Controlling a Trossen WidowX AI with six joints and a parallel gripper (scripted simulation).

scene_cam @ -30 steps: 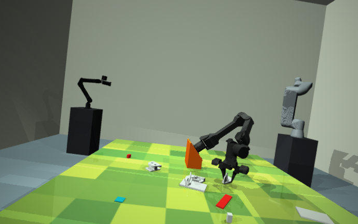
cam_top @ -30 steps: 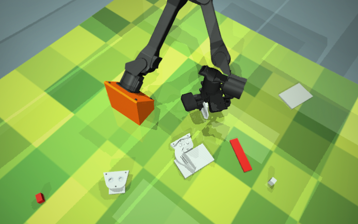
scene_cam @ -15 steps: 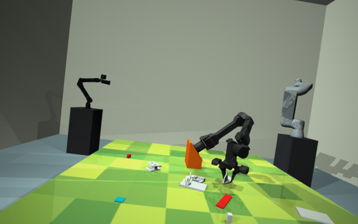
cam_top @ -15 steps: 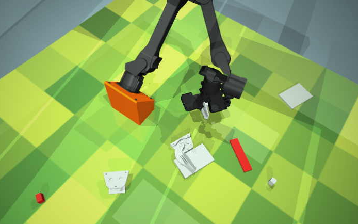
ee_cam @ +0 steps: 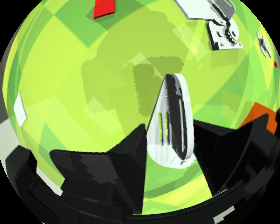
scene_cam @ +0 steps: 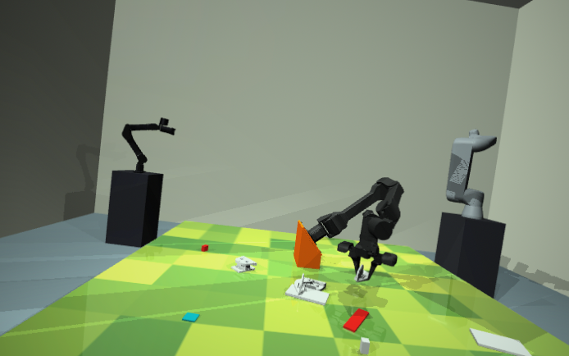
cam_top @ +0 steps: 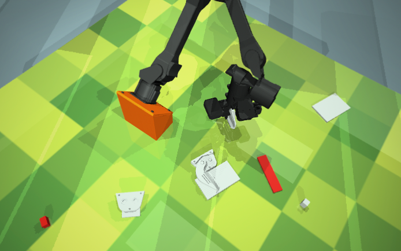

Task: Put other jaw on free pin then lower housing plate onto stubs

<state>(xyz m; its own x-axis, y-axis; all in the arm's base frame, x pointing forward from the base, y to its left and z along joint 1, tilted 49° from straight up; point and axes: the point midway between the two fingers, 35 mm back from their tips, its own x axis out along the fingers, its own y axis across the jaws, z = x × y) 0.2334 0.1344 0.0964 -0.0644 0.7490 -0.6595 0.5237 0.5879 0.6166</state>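
My gripper point(scene_cam: 363, 277) point(ee_cam: 164, 125) is shut on the loose white jaw point(cam_top: 232, 121) point(scene_cam: 360, 274) point(ee_cam: 189, 120), which stands upright between the fingertips, close above the mat. The white base point(cam_top: 213, 159) point(ee_cam: 216, 41) shows two round pin features. The mounted jaw point(cam_top: 200, 171) curves from it over a ribbed white block point(cam_top: 227, 176) point(scene_cam: 317, 297). The gear teeth are too small to judge. The white housing plate point(cam_top: 129, 200) point(scene_cam: 243, 261) lies apart on its support, with two round features on top. My gripper is behind and to the side of the base, well clear of it.
An orange wedge mount point(cam_top: 138, 115) point(scene_cam: 307, 254) point(ee_cam: 258, 116) carries the arm. A red bar point(cam_top: 269, 173) point(scene_cam: 356, 320), a small white block point(cam_top: 304, 203) point(scene_cam: 364, 345), a white slab point(cam_top: 330, 107) point(scene_cam: 497, 341), a red cube point(cam_top: 44, 221) point(scene_cam: 204, 248) and a cyan tile point(scene_cam: 190, 317) lie around.
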